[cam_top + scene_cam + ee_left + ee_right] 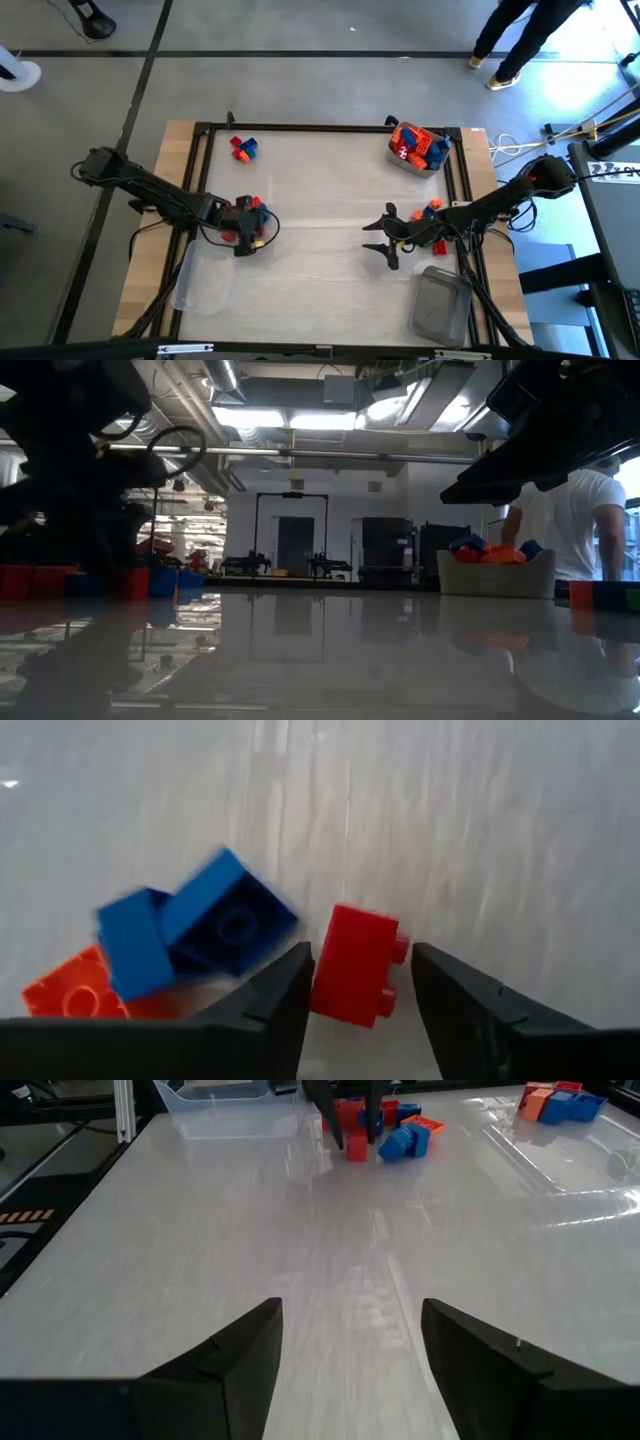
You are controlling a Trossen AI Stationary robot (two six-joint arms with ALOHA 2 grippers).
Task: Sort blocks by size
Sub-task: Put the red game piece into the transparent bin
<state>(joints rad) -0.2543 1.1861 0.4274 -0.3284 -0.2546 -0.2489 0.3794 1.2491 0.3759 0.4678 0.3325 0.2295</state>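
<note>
I have the left gripper (358, 982) down on the table (330, 210), its jaws open astride a red block (355, 965) without clamping it; blue blocks (190, 925) lie just beside. The right gripper (350, 1342) hovers with jaws wide, empty, the blocks well ahead.

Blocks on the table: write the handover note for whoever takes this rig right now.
Left gripper: jaws astride a red block, gaps on both sides, not gripped; blue blocks beside it.
Right gripper: open, empty, over bare table.
Full tub at far right; small pile far left; a few blocks by the right arm.
Two clear tubs near the front look empty: sorting barely begun.
</note>
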